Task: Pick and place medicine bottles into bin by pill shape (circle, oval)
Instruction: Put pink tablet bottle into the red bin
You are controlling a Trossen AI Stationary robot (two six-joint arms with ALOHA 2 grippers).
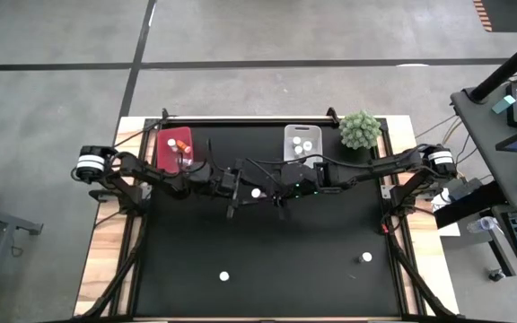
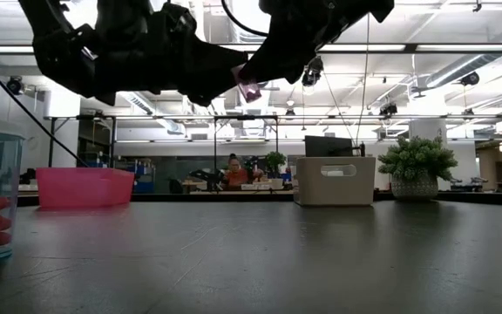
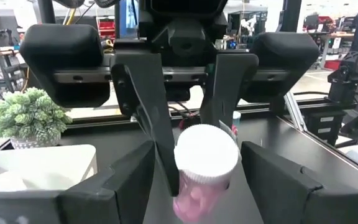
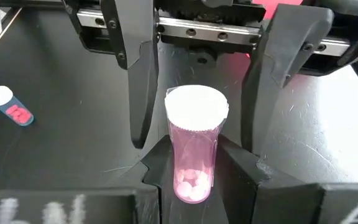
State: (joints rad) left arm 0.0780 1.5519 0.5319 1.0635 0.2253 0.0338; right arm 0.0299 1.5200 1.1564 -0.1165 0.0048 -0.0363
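over the black table [image 1: 330, 278], above its middle, my right gripper [image 4: 194, 163] is clamping a pink bottle [image 4: 194, 146] with a white cap, while my left gripper [image 4: 197, 93] is facing it, fingers spread apart either side of the cap, not touching.

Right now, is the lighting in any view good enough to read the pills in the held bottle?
Right wrist view: well lit, with glare on the table at the right. The pink bottle, clamped in the right gripper, shows its pills at the bottom, and the left gripper is open around it. Low view: the ceiling lights backlight both grippers into silhouettes. Left wrist view: the pills show below the white cap.
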